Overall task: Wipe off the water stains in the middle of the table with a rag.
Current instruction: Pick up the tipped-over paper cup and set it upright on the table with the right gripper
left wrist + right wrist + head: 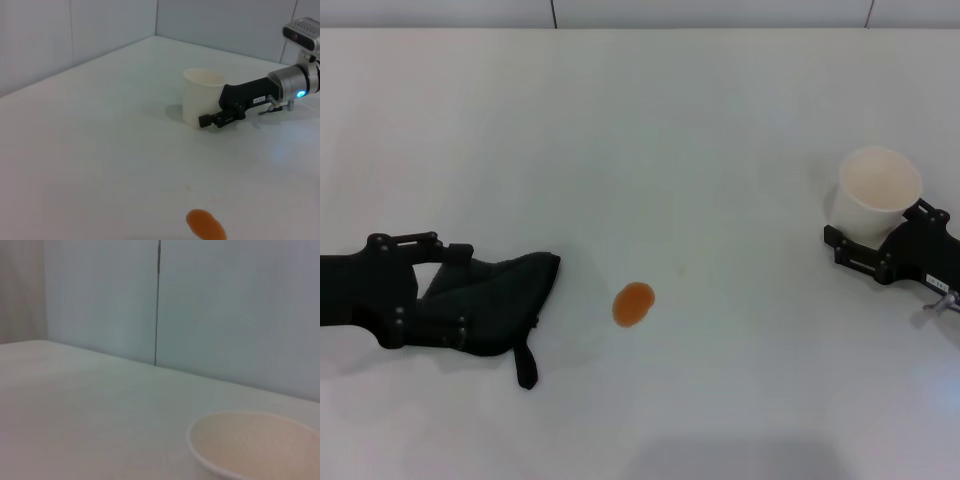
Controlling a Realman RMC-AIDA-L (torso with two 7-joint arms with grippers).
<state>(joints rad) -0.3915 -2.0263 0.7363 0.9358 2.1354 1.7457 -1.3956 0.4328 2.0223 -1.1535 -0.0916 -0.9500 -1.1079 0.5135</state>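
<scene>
Your head camera looks steeply down on the wide white matte table (670, 130), taking in both arms from above. The left wrist camera sits low, facing across the surface toward the white paper cup (200, 95) — shared with the head view. The right wrist camera skims closest, just above that cup's rim, facing the grey panelled wall (200, 305).

Both arms low over table, L at frame's left edge, R at right edge.

L gripper (460, 290): comes in from lower-left of head view, arm lying near-horizontal, fingers pointing twd centre, open above the rag (505, 300). R gripper (865, 250): enters from right edge mid-height, fingers set around the paper cup (875, 190), touching its lower wall; wrist w/ lit blue LED seen in L wrist view.
</scene>
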